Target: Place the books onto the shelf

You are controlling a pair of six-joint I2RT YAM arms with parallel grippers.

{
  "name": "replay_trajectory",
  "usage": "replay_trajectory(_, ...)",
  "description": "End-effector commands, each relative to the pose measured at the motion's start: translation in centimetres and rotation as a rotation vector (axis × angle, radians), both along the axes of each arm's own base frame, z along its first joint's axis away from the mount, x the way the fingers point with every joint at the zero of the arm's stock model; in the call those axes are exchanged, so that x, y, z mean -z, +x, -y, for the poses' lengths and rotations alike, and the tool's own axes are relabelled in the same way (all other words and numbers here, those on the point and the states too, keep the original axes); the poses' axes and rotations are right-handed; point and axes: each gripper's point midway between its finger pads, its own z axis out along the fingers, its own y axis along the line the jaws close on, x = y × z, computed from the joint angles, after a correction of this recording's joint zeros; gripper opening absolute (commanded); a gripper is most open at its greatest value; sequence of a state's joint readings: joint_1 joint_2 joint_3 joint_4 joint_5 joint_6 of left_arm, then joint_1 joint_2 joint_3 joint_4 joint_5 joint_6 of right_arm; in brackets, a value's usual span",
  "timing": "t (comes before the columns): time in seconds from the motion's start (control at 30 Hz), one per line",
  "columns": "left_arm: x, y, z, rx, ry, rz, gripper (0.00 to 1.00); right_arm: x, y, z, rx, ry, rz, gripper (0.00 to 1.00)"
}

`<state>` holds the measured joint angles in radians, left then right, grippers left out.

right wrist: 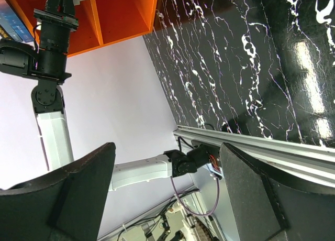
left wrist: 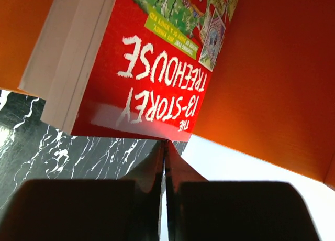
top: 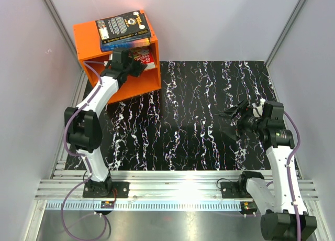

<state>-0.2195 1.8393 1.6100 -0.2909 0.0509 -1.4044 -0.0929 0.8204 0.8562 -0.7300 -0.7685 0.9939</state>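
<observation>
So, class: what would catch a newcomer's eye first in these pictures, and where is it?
The bright orange shelf stands at the far left of the table, with a black book lying on top. The shut left gripper points at the edge of a red book inside it, while the open right gripper hangs over the right side.

Several books in view, one shelf [top: 89, 42], two arms

A black book [top: 123, 23] and two blue books [top: 128, 42] make a stack of three on the orange shelf, and one red book [left wrist: 152, 78] sits in one of its two compartments. One marbled worktop [top: 209, 120] carries two arms, one pincer each: left pincer [left wrist: 165, 146], right pincer [top: 235, 111].
</observation>
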Motion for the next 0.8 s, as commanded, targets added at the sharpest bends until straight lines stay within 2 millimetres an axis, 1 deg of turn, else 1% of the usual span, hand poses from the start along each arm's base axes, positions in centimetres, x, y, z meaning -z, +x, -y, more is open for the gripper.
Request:
replay_trajectory(0.0,-2.3,0.8,0.9,0.043,-0.049,0.081,0.0,-0.7,0.6,0.1,0.003,-0.001,0.046,0.88)
replay_trajectory(0.07,-3.3,0.4,1.4,0.063,-0.084,0.102,0.01,-0.6,0.6,0.1,0.001,-0.003,0.046,0.88)
replay_trajectory(0.1,-3.8,0.3,1.7,0.076,-0.098,0.129,0.04,-0.6,0.6,0.1,-0.001,-0.005,0.05,0.88)
replay_trajectory(0.13,-4.2,0.0,2.1,0.098,-0.12,0.14,0.1,-0.6,0.5,0.1,-0.001,-0.006,0.049,0.89)
replay_trajectory(0.17,-5.5,-0.6,2.2,0.108,-0.134,0.164,0.16,-0.6,0.5,0.1,-0.005,-0.009,0.053,0.89)
replay_trajectory(0.2,-5.4,-1.1,2.5,0.126,-0.155,0.173,0.23,-0.5,0.4,0.1,-0.008,-0.008,0.054,0.89)
replay_trajectory(0.27,-6.3,-2.2,2.8,0.131,-0.214,0.181,0.3,-0.5,0.4,0.0,-0.013,-0.009,0.059,0.9)
replay_trajectory(0.3,-7.8,-3.4,3.0,0.147,-0.249,0.209,0.35,-0.5,0.3,0.0,-0.021,-0.008,0.06,0.91)
replay_trajectory(0.37,-8.1,-5.1,3.9,0.171,-0.264,0.211,0.43,-0.7,0.2,-0.1,-0.03,-0.014,0.078,0.91)
replay_trajectory(0.4,-9.2,-6.8,3.8,0.19,-0.233,0.221,0.53,-1.2,0.3,0.0,-0.037,-0.037,0.11,0.91)
replay_trajectory(0.43,-9.2,-7.9,4.1,0.206,-0.21,0.214,0.62,-1.6,0.3,0.2,-0.036,-0.06,0.136,0.92)
replay_trajectory(0.47,-9.1,-9.1,4.0,0.212,-0.177,0.208,0.7,-2.0,0.2,0.5,-0.043,-0.105,0.182,0.93)
replay_trajectory(0.5,-9.4,-11.0,3.5,0.206,-0.132,0.189,0.78,-3.4,0.3,0.9,-0.031,-0.146,0.22,0.93)
replay_trajectory(0.53,-9.4,-12.4,3.8,0.255,-0.058,0.209,0.94,-4.2,0.6,1.0,-0.033,-0.171,0.238,0.94)
replay_trajectory(0.57,-8.3,-14.0,3.7,0.282,-0.005,0.154,0.97,-5.1,0.6,1.1,-0.048,-0.204,0.28,0.94)
replay_trajectory(0.6,-8.0,-14.8,3.2,0.284,0.053,0.138,0.99,-7.6,0.7,1.2,-0.042,-0.233,0.346,0.94)
replay_trajectory(0.63,-8.8,-16.7,3.2,0.33,0.146,0.18,0.99,-8.7,0.8,1.1,-0.05,-0.247,0.373,0.94)
replay_trajectory(0.67,-8.5,-17.6,2.8,0.331,0.203,0.165,0.99,-9.8,0.8,1.1,-0.054,-0.266,0.413,0.95)
replay_trajectory(0.7,-7.7,-19.0,1.7,0.316,0.261,0.116,0.99,-12.1,0.6,1.1,-0.048,-0.282,0.473,0.96)
replay_trajectory(0.73,-8.3,-20.4,1.4,0.337,0.296,0.143,0.99,-13.1,0.4,1.0,-0.053,-0.289,0.502,1.0)
replay_trajectory(0.77,-8.1,-21.6,0.8,0.342,0.329,0.128,0.99,-13.9,0.2,0.8,-0.068,-0.301,0.53,1.0)
